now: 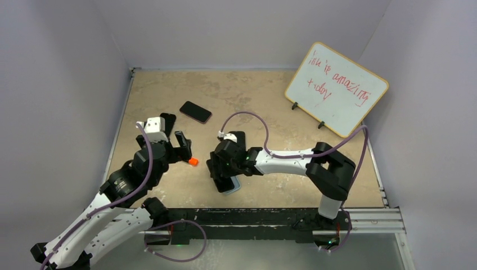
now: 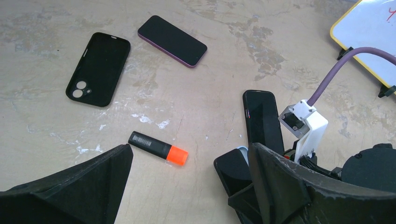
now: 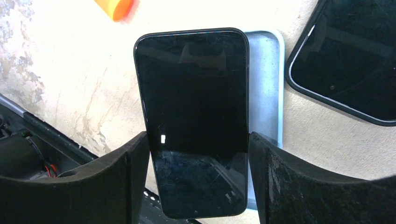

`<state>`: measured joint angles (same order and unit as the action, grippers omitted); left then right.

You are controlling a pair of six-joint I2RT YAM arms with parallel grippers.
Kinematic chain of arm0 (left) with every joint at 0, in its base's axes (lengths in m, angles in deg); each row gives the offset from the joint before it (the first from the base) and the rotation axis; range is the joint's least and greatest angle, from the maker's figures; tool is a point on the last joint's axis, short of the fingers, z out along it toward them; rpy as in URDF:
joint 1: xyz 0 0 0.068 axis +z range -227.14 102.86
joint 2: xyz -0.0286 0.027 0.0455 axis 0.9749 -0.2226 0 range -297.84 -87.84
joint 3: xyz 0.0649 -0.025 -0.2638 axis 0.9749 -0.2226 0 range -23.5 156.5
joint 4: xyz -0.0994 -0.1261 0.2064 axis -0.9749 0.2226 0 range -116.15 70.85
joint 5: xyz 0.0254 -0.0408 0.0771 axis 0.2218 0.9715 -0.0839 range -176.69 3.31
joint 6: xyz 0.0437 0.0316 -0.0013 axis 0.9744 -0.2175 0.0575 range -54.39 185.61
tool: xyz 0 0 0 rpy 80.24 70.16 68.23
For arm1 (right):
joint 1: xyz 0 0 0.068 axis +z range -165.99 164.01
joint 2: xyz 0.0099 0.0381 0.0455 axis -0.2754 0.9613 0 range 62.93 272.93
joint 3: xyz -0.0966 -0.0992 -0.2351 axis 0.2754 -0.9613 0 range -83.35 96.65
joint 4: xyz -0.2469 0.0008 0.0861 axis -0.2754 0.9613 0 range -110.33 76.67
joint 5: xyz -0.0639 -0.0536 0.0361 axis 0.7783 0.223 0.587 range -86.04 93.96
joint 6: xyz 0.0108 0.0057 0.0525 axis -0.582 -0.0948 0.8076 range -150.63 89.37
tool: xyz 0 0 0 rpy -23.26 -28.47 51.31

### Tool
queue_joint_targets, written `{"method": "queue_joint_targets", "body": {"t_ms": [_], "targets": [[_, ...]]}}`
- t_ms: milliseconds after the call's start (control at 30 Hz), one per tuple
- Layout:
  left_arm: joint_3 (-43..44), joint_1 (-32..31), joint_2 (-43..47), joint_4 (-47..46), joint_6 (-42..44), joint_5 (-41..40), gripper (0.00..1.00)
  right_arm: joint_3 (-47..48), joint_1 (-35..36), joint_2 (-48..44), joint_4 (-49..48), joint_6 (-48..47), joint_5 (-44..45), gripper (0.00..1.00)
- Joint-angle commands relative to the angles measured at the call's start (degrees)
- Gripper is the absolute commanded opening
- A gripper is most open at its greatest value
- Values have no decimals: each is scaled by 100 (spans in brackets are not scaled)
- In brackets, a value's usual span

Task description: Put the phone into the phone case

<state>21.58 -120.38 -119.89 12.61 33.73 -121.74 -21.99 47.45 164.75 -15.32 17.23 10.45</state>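
Note:
My right gripper (image 3: 198,140) is shut on a black phone (image 3: 194,116), one finger on each long edge. The phone lies partly over a light-blue phone case (image 3: 267,88) that sticks out along its right side. In the top view this gripper (image 1: 222,177) holds the phone over the case (image 1: 233,187) near the table's front edge. My left gripper (image 2: 190,158) is open and empty, above the table near an orange-capped marker (image 2: 159,148). In the top view the left gripper (image 1: 179,151) is to the left of the right one.
A black phone case (image 2: 99,68) lies inside up at the far left. A purple-edged phone (image 2: 173,40) lies beyond it. Another black phone (image 2: 264,122) lies beside the right wrist. A whiteboard (image 1: 336,87) stands at the back right. The marker (image 1: 193,162) lies between the arms.

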Motion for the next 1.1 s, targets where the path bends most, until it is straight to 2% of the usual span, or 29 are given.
{"method": "queue_joint_targets", "body": {"t_ms": [0,333,700,900,1067], "targets": [[-88,-1,19,-115,74,-32,98,469,110,-28,355,-161,319,45],[-86,-4,-108,-288,184,38,97,619,125,585,677,-233,717,45],[-29,-2,-84,-286,358,-61,98,705,125,114,924,-506,249,44],[-10,0,-63,-216,331,-81,98,354,125,69,659,-384,260,43],[-44,0,-23,-302,311,-72,98,409,118,78,729,-367,681,43]]}}
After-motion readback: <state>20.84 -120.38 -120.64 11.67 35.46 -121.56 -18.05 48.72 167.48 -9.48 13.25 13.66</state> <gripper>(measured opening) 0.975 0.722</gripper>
